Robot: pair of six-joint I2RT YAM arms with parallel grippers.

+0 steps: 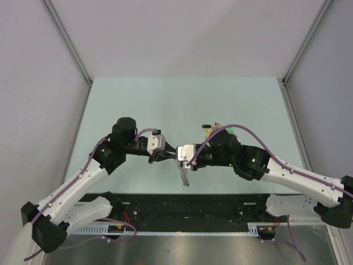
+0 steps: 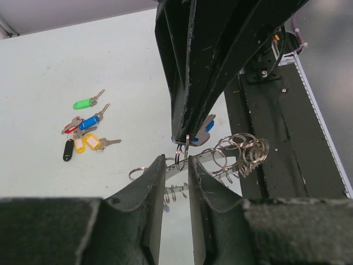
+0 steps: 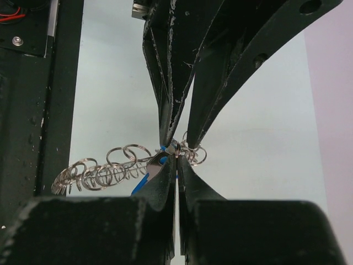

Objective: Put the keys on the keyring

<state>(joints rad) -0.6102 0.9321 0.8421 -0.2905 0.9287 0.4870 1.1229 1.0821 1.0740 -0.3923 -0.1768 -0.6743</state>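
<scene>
Risk, left jaws: they straddle one small wire loop [image 2: 181,155]. If they close off-centre, I judge they would nudge the loop aside instead of pinching it, and it would twist out from between them.
Risk, keyring [image 2: 242,150]: it hangs in the air as a slack coil of loops where the two arms meet, above the near part of the bench [image 2: 66,61]. A sideways tug could drag it, and if the one firm grip gives way it would likely drop.
Risk, blue key [image 2: 203,132]: it is tiny and held only at the very tips. A pull from the left could turn it in the grip or draw it out.
Risk, right jaws: the two sets of jaws meet almost nose to nose, so a small error in approach could knock them together and jolt the key loose.
Left jaws: a narrow gap, with the loop between the tips. The loop seems to touch one side at most and does not look clamped.
Right jaws: closed tight on the blue key, whose head pokes out beside the tips. The coil hangs from that same spot.
Other keys [image 2: 85,130]: green, red, blue, black and yellow ones lie in a cluster on the bench, well apart from both arms and not on the ring.
</scene>
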